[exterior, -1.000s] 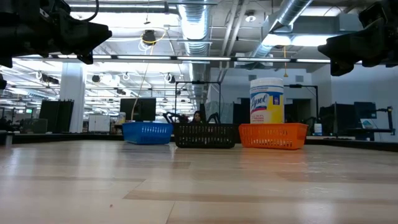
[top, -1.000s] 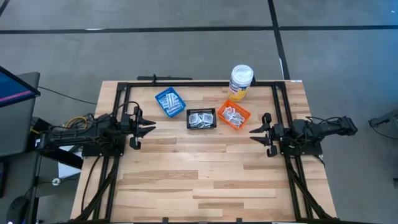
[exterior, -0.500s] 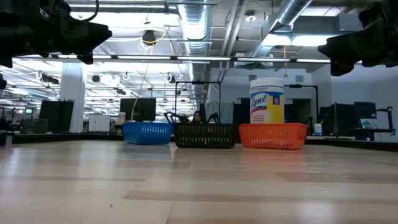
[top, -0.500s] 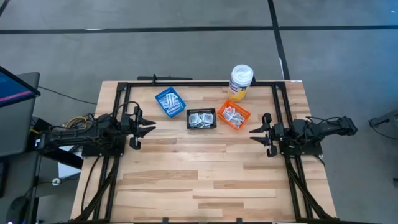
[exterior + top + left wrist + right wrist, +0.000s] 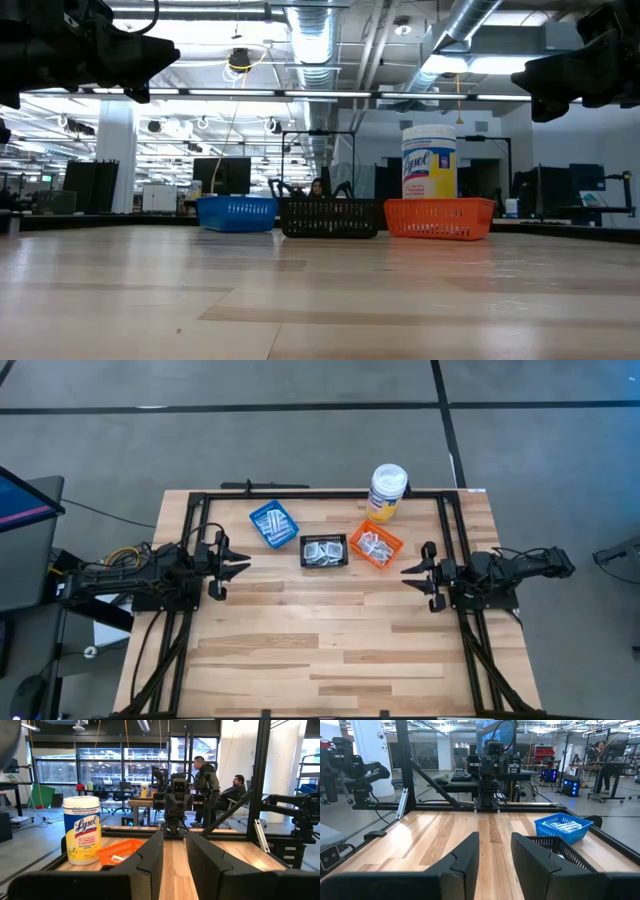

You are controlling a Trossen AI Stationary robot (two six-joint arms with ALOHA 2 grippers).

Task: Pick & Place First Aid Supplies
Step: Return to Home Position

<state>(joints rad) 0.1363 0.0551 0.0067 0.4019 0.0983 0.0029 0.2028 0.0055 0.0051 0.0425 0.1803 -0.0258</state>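
Observation:
The first aid supplies lie as small white packets inside three baskets near the table's far edge: narrow strips in the blue basket [image 5: 272,524], a heap in the black basket [image 5: 324,551], squares in the orange basket [image 5: 375,545]. My left gripper [image 5: 240,566] hovers open above the table's left side, level, pointing right. My right gripper [image 5: 410,573] hovers open above the right side, pointing left. Each wrist view shows the gap between its own fingers [image 5: 174,862] [image 5: 495,857]. Neither gripper touches anything.
A tall white bottle with a yellow label [image 5: 386,491] stands behind the orange basket at the far edge. A black frame [image 5: 320,494] runs along the far, left and right sides. Bare wood [image 5: 330,640] spans the middle and near half. People sit in the room beyond [image 5: 235,787].

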